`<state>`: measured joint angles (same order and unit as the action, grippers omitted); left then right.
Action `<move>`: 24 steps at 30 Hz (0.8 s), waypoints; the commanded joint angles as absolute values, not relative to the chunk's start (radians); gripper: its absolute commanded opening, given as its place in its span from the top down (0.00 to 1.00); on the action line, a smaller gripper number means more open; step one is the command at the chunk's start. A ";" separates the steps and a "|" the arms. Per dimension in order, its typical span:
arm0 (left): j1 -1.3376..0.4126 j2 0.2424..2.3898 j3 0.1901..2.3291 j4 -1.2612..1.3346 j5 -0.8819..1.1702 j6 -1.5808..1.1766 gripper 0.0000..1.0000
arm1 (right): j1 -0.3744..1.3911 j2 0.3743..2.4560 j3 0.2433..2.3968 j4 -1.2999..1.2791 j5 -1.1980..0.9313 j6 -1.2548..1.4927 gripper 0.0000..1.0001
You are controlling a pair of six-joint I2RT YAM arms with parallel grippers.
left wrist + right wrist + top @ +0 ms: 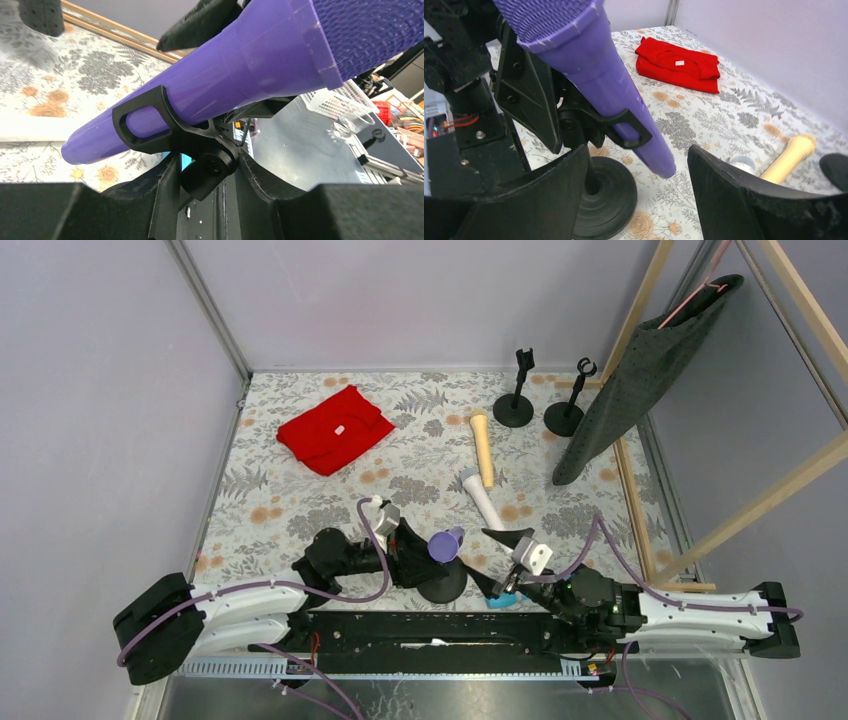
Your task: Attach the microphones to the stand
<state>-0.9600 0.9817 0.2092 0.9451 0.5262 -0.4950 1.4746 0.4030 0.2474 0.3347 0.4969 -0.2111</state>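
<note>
Floral cloth covers the table, and at its 6 o'clock edge the purple microphone [444, 545] sits in the clip [150, 125] of a black stand [441, 585]. Its long axis is steeply tilted, mesh head up and tail slanting down toward about 1 o'clock. Below the clip the left gripper [205, 167] is clenched on the stand's joint, while the right gripper [636, 157] is released, jaws wide but still short of the microphone.

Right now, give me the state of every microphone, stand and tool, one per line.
left tool: shut on the near stand.
right tool: open, holding nothing.
near stand: upright, held below its clip.
purple microphone: seated in the near stand's clip, slanted.
white microphone: lying loose.
cream microphone: lying loose.
light blue microphone: loose, mostly hidden by the right tool.
far left stand: upright, clip empty.
far right stand: upright, clip empty.
</note>
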 commanded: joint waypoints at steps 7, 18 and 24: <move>-0.953 0.949 0.280 1.077 0.610 -0.548 1.00 | 1.480 0.635 0.285 0.519 0.464 -0.514 0.19; -0.953 0.963 0.293 1.082 0.654 -0.584 1.00 | 1.480 0.721 0.251 0.705 0.494 -0.680 0.24; -0.953 0.969 0.292 1.084 0.677 -0.600 1.00 | 1.480 0.768 0.279 0.700 0.473 -0.775 0.47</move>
<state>-0.9409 0.9779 0.2279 0.9199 0.5995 -0.5594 1.4799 0.7452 0.2405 0.6113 0.4725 -0.6693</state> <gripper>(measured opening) 0.422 0.583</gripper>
